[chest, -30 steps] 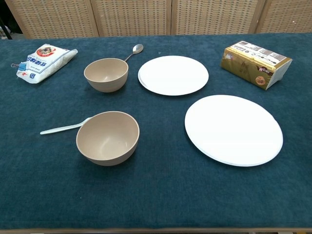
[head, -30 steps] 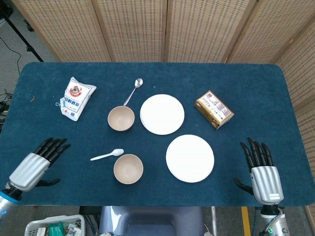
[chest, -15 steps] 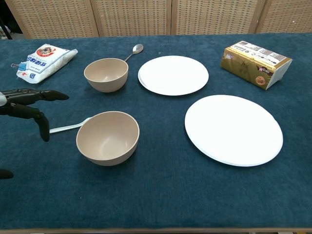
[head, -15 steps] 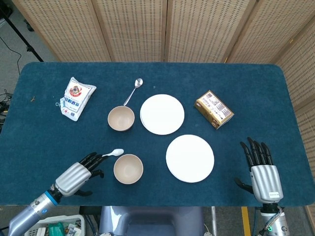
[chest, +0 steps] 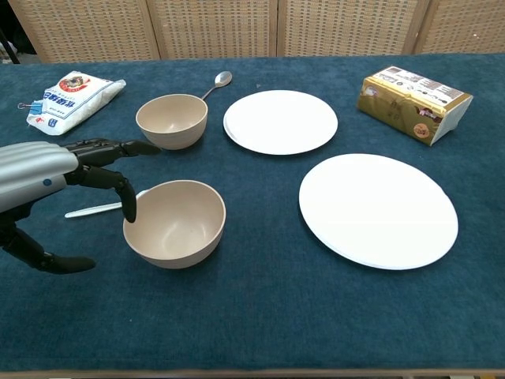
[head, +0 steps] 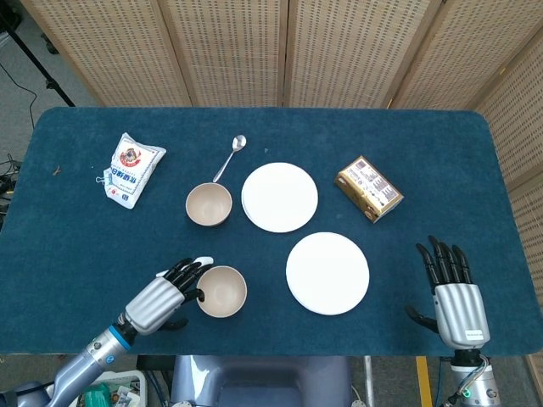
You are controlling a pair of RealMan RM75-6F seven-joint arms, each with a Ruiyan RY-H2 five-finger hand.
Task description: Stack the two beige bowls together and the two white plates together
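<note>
Two beige bowls sit left of centre: the near bowl [head: 221,291] [chest: 175,223] and the far bowl [head: 209,204] [chest: 172,120]. Two white plates lie apart: the far plate [head: 280,197] [chest: 281,121] and the near plate [head: 327,273] [chest: 378,209]. My left hand [head: 165,297] [chest: 55,174] is open, fingers spread, right beside the near bowl's left rim and above the white spoon. My right hand [head: 451,292] is held open above the table's front right, far from the plates; the chest view does not show it.
A white plastic spoon [chest: 99,208] lies left of the near bowl, partly under my left hand. A metal spoon [head: 231,156] lies behind the far bowl. A white bag [head: 130,169] is at the back left, a gold packet [head: 368,188] at the right.
My left hand has swept rightwards from the table's front left corner to the near bowl's left rim. My right hand has barely moved.
</note>
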